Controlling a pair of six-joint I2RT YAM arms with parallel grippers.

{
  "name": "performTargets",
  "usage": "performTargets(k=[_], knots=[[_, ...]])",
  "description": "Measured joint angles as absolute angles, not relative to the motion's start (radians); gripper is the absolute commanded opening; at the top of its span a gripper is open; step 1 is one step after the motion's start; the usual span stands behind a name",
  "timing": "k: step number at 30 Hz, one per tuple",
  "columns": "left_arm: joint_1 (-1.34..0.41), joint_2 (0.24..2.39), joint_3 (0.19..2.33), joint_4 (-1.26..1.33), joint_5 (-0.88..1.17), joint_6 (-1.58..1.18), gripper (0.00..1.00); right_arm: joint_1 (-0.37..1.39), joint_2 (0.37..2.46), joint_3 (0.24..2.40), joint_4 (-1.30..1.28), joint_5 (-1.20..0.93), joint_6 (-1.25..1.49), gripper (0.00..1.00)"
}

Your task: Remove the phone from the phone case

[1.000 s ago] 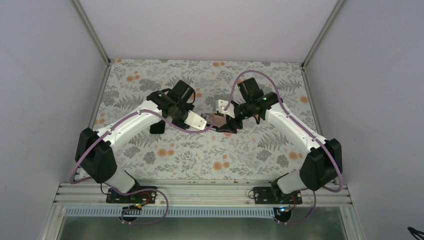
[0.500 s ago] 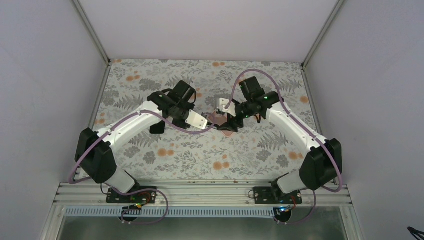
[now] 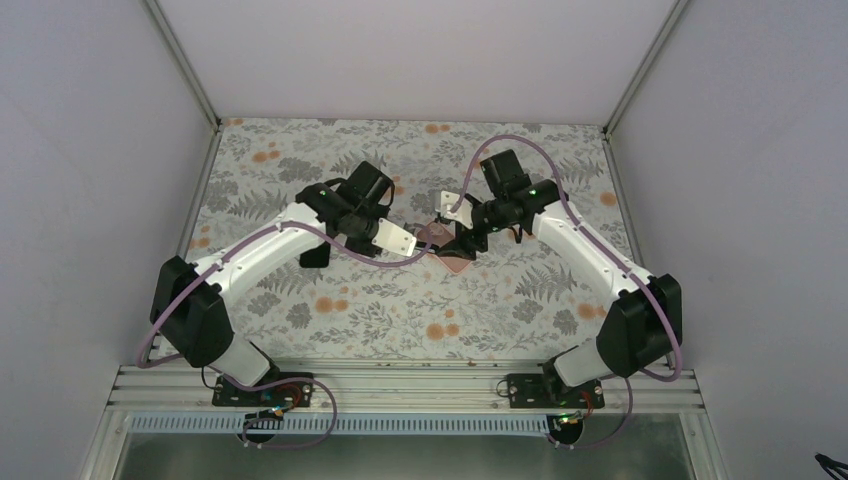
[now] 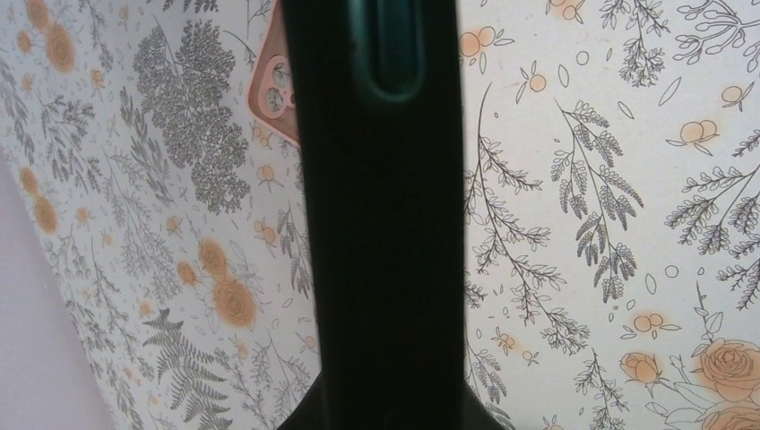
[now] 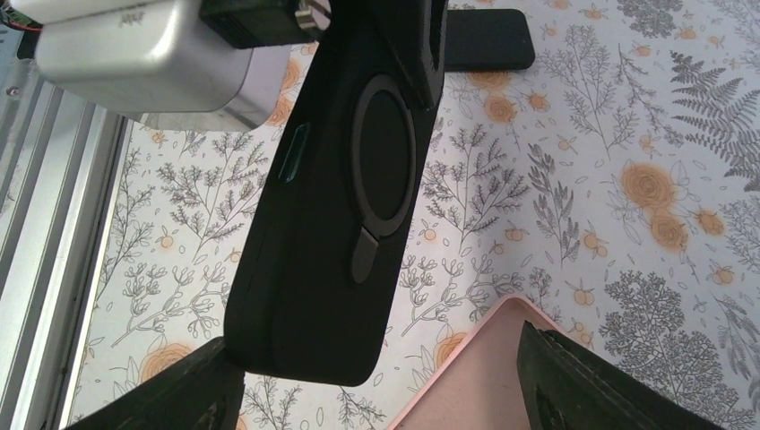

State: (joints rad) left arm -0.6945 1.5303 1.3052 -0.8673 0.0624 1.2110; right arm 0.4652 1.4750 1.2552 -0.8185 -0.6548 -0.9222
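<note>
My left gripper is shut on the black phone case, which has a ring on its back, and holds it above the mat. The case fills the middle of the left wrist view and hides the fingers there. The pink phone case lies on the mat apart from the black case. It also shows in the top view and, with its camera cutout, in the left wrist view. My right gripper is open over the pink case, its right finger beside the pink case's edge.
A flat black rectangular object lies on the floral mat beyond the case, under my left arm in the top view. Metal rails run along the near edge, and grey walls close in the sides and back.
The pink phone case still lies on the mat below the grippers. My right gripper has moved a little back and right. My left gripper has hardly moved.
</note>
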Motion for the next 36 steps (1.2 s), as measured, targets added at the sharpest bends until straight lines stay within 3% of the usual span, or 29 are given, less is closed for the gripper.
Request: performTargets(k=[36], knots=[[-0.727,1.514,1.284,-0.776,0.003,1.172,0.02,0.430,1.481,1.322,-0.885,-0.609,-0.942,0.82]])
